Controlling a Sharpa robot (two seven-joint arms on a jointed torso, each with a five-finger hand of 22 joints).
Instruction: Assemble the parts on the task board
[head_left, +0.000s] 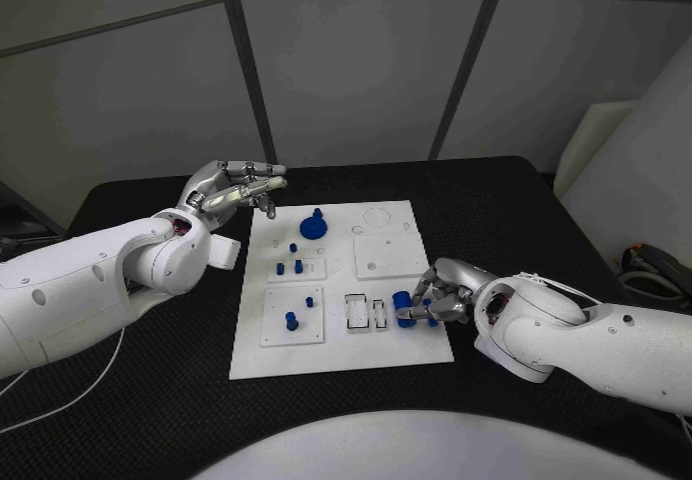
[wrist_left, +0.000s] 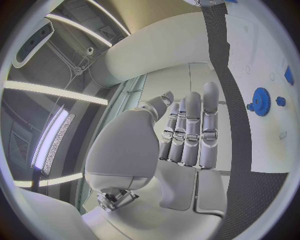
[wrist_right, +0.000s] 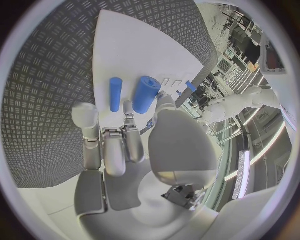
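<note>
The task board (head_left: 340, 348) lay at the centre of the frame on the black table (head_left: 505, 200). The left hand (head_left: 238, 186) hovered at the board's upper-left corner, fingers extended side by side, holding nothing. A blue gear-shaped part (head_left: 315, 225) stood on the board just right of that hand. The right hand (head_left: 440, 292) rested at the board's right edge, lower centre of the frame, its fingertips touching a thick blue cylinder (wrist_right: 145, 94); whether it gripped the cylinder could not be determined. A thin blue peg (wrist_right: 115, 93) lay just beside the cylinder.
</note>
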